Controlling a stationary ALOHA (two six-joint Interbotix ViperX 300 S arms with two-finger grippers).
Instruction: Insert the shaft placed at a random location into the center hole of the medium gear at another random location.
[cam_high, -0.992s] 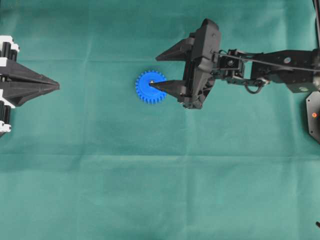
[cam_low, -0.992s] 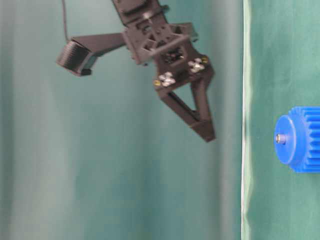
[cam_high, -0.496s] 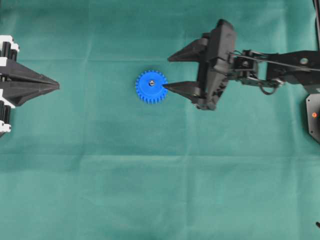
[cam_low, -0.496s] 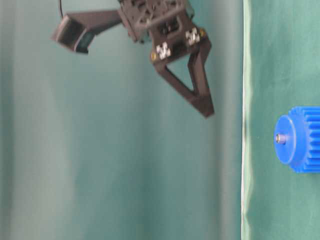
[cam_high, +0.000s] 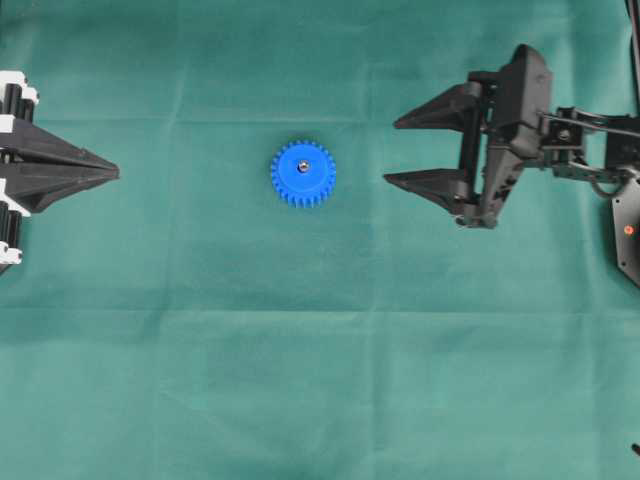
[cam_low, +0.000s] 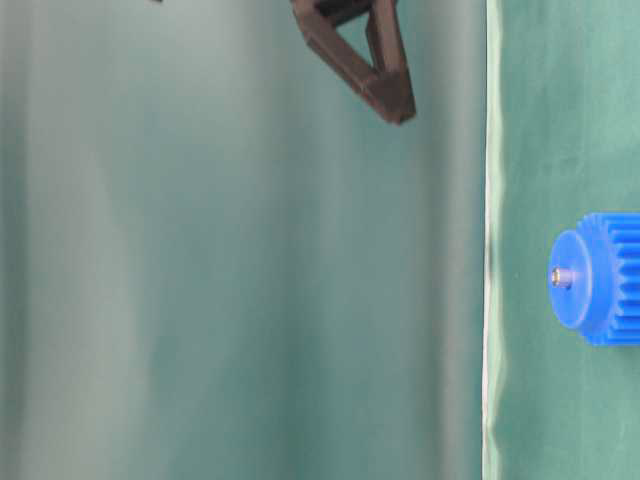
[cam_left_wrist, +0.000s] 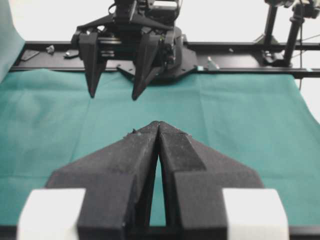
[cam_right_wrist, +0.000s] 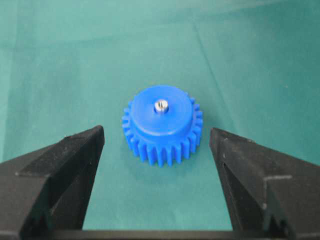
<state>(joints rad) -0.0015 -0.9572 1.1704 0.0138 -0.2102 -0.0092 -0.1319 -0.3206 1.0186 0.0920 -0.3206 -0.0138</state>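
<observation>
The right gripper (cam_high: 392, 150) hangs wide open and empty, well apart from the blue gear (cam_high: 303, 173). The pin (cam_right_wrist: 161, 105) stands in the gear's center hole, tip showing. The left gripper (cam_high: 117, 173) is closed, empty. Everything rests on green cloth (cam_high: 320, 380).

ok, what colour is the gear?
Bright blue: the medium gear shows best in the right wrist view, with the silvery shaft in its hub.
</observation>
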